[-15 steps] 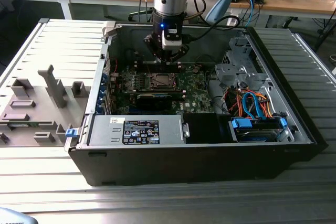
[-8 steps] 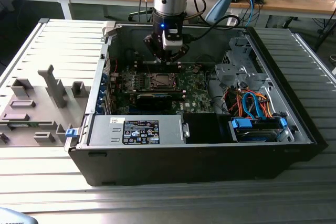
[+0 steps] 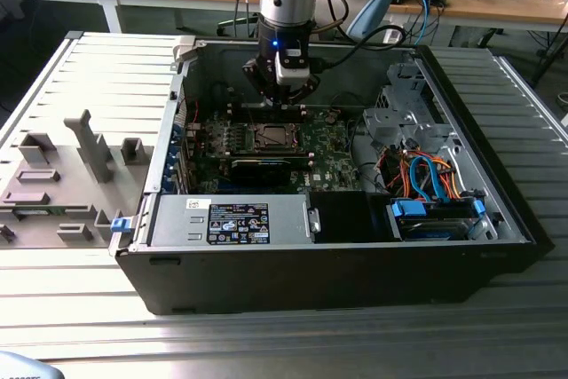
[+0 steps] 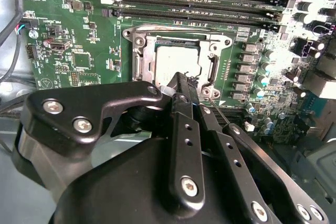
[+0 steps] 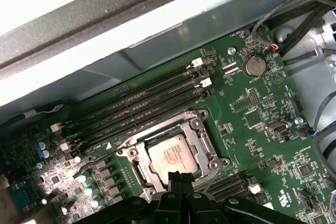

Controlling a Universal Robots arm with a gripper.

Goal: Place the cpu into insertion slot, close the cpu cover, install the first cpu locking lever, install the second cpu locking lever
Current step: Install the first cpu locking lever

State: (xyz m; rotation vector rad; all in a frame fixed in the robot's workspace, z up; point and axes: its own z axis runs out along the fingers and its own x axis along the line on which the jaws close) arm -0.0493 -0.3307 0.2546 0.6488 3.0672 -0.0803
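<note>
Cpu (image 5: 170,153): I see it lying flat in the insertion slot (image 4: 146,69).
Cpu cover (image 4: 137,43): down flat around the chip.
Gripper (image 4: 180,83): jaws clenched together, empty, over the slot's edge.

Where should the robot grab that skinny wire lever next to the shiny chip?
Probably its free end, from above: the locking lever is a thin rod, seemingly lifted off the board beside the cpu cover, so the end effector could pinch across it.
</note>
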